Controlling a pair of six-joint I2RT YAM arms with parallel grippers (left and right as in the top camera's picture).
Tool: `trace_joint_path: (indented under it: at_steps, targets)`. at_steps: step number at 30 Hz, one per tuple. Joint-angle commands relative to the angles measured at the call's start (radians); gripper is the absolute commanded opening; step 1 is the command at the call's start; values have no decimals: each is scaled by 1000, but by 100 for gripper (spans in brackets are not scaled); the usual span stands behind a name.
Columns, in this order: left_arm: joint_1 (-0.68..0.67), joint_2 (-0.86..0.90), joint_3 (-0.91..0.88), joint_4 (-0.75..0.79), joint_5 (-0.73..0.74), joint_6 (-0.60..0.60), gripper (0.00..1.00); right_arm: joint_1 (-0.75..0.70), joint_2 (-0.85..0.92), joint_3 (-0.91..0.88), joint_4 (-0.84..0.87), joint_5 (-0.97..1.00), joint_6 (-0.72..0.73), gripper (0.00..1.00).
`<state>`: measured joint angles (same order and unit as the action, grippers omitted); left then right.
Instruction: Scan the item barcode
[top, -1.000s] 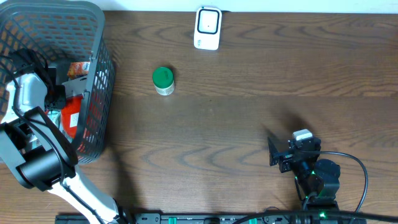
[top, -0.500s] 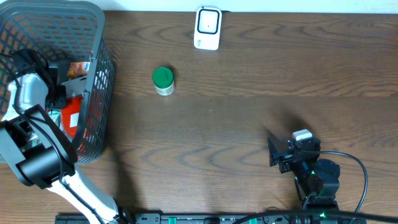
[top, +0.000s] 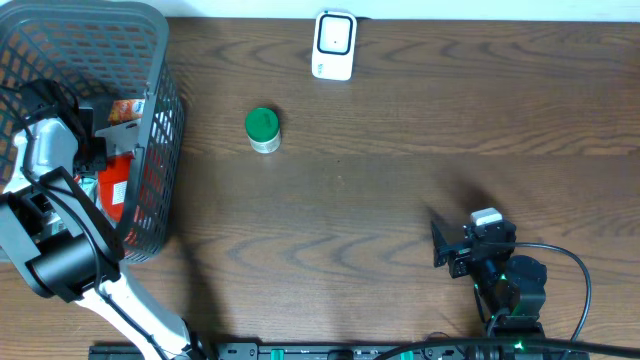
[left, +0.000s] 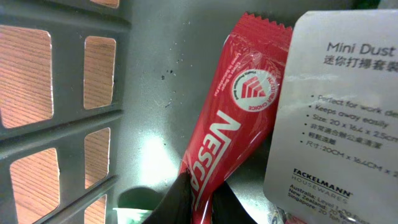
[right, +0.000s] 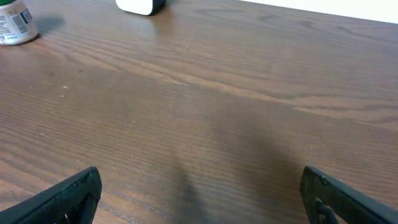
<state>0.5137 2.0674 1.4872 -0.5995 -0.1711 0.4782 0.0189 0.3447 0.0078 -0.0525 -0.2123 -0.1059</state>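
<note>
Between the shut tips of the left claw (left: 202, 208) — red coffee packet (left: 239, 106), nipped by its low end, inside the basket (left: 62, 130). Lift slow, straight up — clear of the white card (left: 336, 112) beside.

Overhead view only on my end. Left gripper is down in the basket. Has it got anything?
Observer: Yes. The left wrist view shows the left gripper pinching the lower end of a red Nescafe sachet.
Operator: Anything beside it?
Observer: A white Mini Dust card sits just right of it and seems to overlap its edge.
Operator: Right gripper?
Observer: The right gripper is wide open over the table, with nothing between its fingers.
</note>
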Motion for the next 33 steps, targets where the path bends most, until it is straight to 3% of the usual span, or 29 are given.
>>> trace_joint_path:
  at_steps: [1,21,26,33]
  targets:
    - [0,-28,-4,3,2,3,12,7,1,-2,-4,5,15,99]
    - [0,-372,-3,64,6,-31,12,7,1,-2,8,5,14,99]
    - [0,-369,-3,27,7,-30,34,7,1,-2,12,5,15,99]
    - [2,-259,-3,6,7,-29,49,7,1,-2,10,5,15,99]
